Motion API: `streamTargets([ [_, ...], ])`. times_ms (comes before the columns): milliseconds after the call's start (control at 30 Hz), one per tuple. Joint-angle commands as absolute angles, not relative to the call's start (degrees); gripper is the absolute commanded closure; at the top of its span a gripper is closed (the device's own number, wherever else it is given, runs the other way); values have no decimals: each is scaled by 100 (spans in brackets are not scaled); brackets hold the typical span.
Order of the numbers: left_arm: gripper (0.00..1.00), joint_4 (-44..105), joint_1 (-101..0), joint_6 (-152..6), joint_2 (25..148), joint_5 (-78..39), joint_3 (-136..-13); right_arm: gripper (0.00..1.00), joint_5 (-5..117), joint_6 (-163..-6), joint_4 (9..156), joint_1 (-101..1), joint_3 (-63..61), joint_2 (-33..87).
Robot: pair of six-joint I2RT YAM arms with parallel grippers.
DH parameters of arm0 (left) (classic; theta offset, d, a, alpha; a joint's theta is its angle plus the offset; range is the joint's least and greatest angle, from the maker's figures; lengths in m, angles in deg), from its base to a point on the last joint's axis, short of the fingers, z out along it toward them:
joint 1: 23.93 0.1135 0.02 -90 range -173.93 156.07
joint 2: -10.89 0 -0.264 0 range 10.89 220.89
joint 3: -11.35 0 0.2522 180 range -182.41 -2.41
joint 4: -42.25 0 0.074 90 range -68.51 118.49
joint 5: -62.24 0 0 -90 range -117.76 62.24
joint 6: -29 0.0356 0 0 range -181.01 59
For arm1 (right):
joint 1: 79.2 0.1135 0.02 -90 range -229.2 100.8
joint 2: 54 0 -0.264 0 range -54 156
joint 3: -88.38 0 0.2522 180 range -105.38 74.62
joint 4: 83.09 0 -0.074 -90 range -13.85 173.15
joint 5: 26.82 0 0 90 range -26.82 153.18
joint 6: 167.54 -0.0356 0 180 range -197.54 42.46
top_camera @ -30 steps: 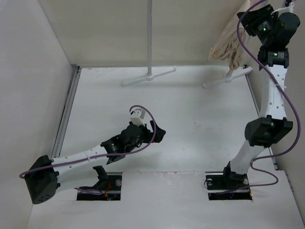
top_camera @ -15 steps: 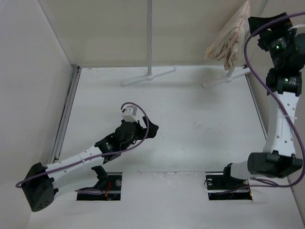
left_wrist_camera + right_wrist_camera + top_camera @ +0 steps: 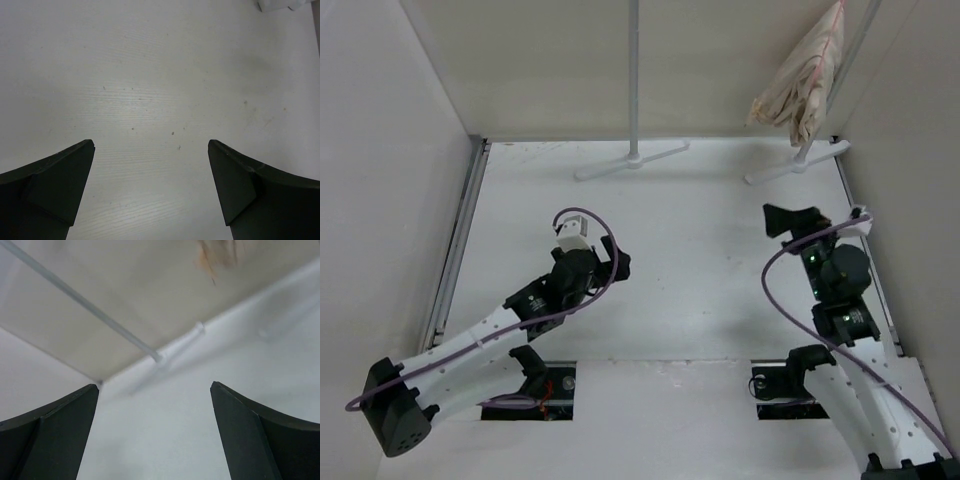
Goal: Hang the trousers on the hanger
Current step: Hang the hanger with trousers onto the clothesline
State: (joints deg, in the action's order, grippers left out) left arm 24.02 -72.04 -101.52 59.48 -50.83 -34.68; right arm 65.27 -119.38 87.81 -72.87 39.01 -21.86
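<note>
The beige trousers (image 3: 798,88) hang bunched high at the back right, beside the right rack pole. A thin pink line, probably the hanger (image 3: 833,40), runs down the cloth's right edge; the rest of it is hidden. My right gripper (image 3: 773,222) is raised over the table at the right, well below the trousers, open and empty. In the right wrist view the right gripper (image 3: 152,387) has its jaws wide apart, with a blurred bit of the trousers (image 3: 217,252) at the top. My left gripper (image 3: 617,262) is open over bare table left of centre, and the left gripper (image 3: 150,145) holds nothing.
Two grey-white rack poles stand at the back: one in the middle (image 3: 633,70) with a foot bar (image 3: 632,158), one at the right (image 3: 850,50) with a foot bar (image 3: 798,162). Walls close the left, back and right sides. A metal rail (image 3: 460,240) runs along the left wall.
My right arm came down from beside the hanging trousers to well above the table, its jaws open. The trousers stayed hanging. The left arm drew back a little to the left.
</note>
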Motion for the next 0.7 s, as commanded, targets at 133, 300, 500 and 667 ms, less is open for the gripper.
streamTargets([
  [133,0,2005,-6801,-10064,5431,-5816,-3283,0,8214,-11507,8157,-5931,5106,-2763],
  [300,0,1777,-6212,-10143,5413,-5826,-3063,78,8875,-11602,8016,-5420,5537,-2702],
  [500,0,1890,-6255,-10187,5623,-5764,-3133,71,8718,-11586,8113,-5156,5458,-2254],
  [667,0,2014,-6413,-10187,5905,-5790,-3194,45,8752,-11516,8174,-5104,5414,-2183],
])
